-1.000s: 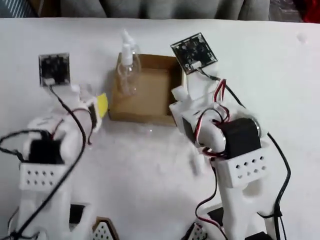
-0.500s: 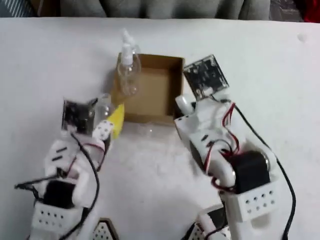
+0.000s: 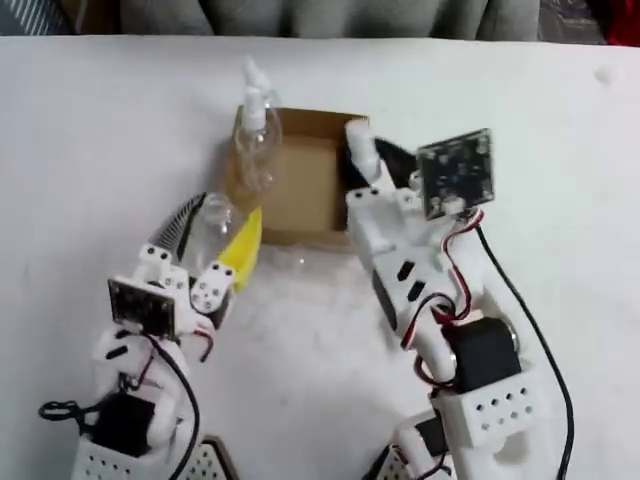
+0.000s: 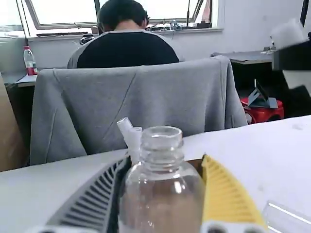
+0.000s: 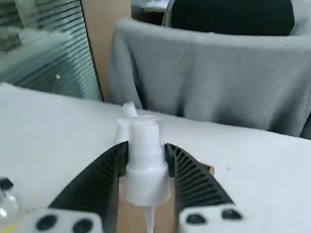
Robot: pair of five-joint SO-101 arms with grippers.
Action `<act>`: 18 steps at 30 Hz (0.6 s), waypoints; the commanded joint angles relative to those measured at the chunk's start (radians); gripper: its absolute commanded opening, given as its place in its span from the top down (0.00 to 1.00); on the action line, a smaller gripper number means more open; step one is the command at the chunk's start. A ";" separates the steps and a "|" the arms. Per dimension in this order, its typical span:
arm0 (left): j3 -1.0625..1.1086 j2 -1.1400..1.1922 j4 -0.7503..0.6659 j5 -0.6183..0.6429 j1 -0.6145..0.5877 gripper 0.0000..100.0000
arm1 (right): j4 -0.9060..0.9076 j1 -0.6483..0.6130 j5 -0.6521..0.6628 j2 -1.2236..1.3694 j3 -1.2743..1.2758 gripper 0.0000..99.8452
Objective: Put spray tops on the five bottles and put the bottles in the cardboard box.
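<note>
Bottle (image 4: 160,194) sits in left claw (image 3: 223,215), spray top (image 5: 144,160) in right claw (image 5: 146,145), over white table (image 3: 120,110); grey chair (image 4: 146,107) behind.

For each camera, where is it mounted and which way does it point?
High view: fixed above, looking down on the table, cardboard box and both arms.
Left wrist view: on the left arm, looking along the left hand past its open bottle toward a grey chair.
Right wrist view: on the right arm, looking along the right hand holding a spray top.
Shared: high and left wrist views both show the open bottle.
</note>
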 commanded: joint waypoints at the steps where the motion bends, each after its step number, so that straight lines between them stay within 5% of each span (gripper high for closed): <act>1: 0.060 -0.019 -0.161 -0.002 0.010 0.98 | -0.229 -0.001 -0.126 -0.021 0.015 0.98; 8: 0.201 -0.019 -0.322 -0.002 0.013 0.98 | -0.604 -0.010 -0.236 -0.019 0.063 0.98; 18: 0.226 -0.018 -0.321 0.000 0.015 0.98 | -0.811 -0.315 -0.233 -0.008 0.029 0.98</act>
